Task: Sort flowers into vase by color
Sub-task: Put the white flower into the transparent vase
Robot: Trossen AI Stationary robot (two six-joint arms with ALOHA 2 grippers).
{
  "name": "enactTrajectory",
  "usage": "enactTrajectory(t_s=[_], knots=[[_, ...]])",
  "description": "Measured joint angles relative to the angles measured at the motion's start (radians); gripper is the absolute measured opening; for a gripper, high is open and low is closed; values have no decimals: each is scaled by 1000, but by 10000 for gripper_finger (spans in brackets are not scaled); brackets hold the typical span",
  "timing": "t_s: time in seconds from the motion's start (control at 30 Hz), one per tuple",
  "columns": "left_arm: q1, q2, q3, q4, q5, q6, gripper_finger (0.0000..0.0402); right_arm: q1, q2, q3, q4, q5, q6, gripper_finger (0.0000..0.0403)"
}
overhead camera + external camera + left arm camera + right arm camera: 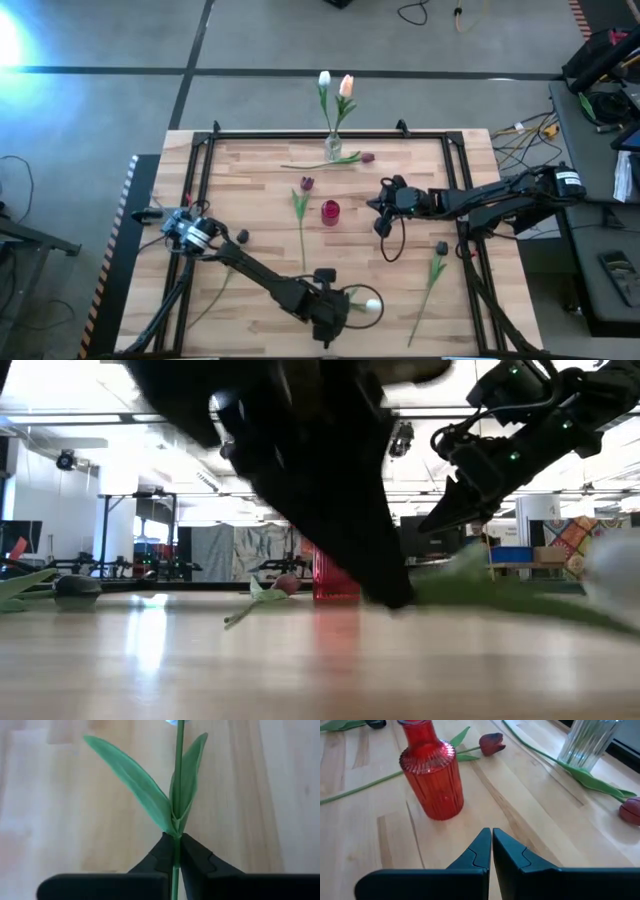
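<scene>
Left wrist view: left gripper point(176, 854) clamps the stem of a white tulip point(371, 305) at the table's point(250, 180) near edge. Likely step: lift, carry to the red vase; the clear vase point(333, 148) holds two tulips. Right gripper point(380, 228) hovers shut, empty, beside the red vase point(330, 211). Four dark tulips lie loose.

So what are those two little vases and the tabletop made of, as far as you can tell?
The red vase looks like ribbed glass: translucent, glossy, with bright highlights. The clear vase seems to be fluted glass too, see-through; clear plastic cannot be ruled out. The table looks like light wood in joined strips with visible grain and a smooth, faintly shiny finish.
</scene>
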Motion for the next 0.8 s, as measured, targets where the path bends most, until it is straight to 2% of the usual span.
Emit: enactTrajectory(t_s=[0.17,0.5,0.63,0.8], knots=[[-2,-141,-173,130,-32,-21,1,14,-1,0,-1,0,-8,9],[0,-549,-710,628,-224,2,0,24,-27,0,2,1,-6,9],[4,-688,-913,907,-366,88,0,32,-39,0,22,0,-5,9],[63,-795,-1135,1418,-396,279,0,39,-42,0,66,0,-7,9]])
